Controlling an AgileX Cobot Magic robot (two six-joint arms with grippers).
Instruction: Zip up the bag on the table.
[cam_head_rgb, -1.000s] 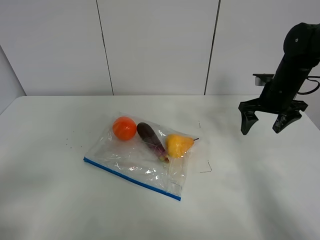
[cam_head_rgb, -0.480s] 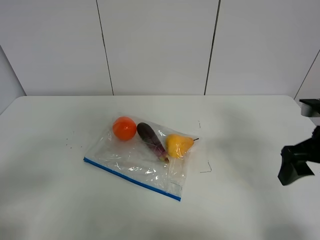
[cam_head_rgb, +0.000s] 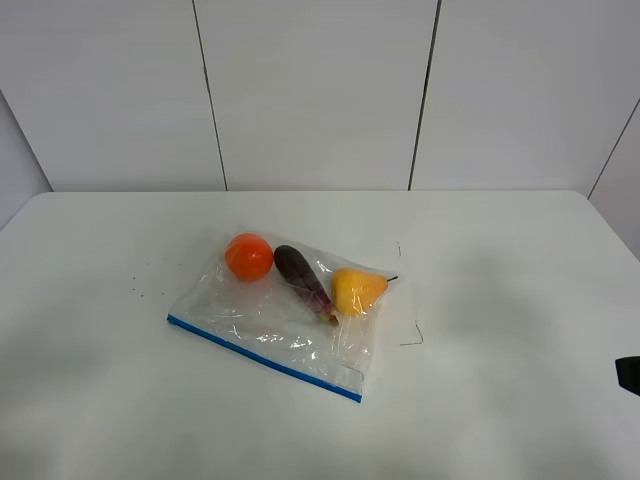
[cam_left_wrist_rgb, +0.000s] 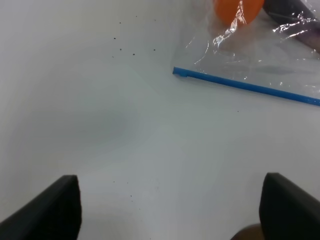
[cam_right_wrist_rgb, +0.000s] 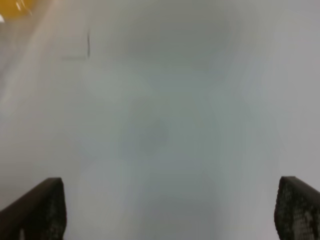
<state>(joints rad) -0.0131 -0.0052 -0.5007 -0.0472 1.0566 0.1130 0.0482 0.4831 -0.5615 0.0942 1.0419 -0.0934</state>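
Near the middle of the table (cam_head_rgb: 520, 230), slightly left of centre, you have the bag (cam_head_rgb: 275, 320) lying flat and skewed, its blue zipper strip (cam_head_rgb: 262, 357) running along the near edge from the left end down toward the right end. Inside, along the far side, sit an orange ball-shaped toy (cam_head_rgb: 249, 256), a purple aubergine (cam_head_rgb: 303, 282) and a yellow pear (cam_head_rgb: 356, 290), all well back from the strip. Your left gripper (cam_left_wrist_rgb: 170, 207) hangs with its fingers spread wide and nothing between them, near the left end of the strip but apart from it; your right gripper (cam_right_wrist_rgb: 167, 210) is likewise spread and empty over bare tabletop, well to the right of the bag, with only a dark sliver of it showing at the right edge of the high view. Expect the bag to be light, thin and crinkly, so it will likely slide and bunch on the smooth surface if you push on one end alone. Judging by this, you should pin or pinch one end of the strip with one gripper and run the other along the strip itself, which looks the stiffest part; whether any stretch is already sealed cannot be told from these views
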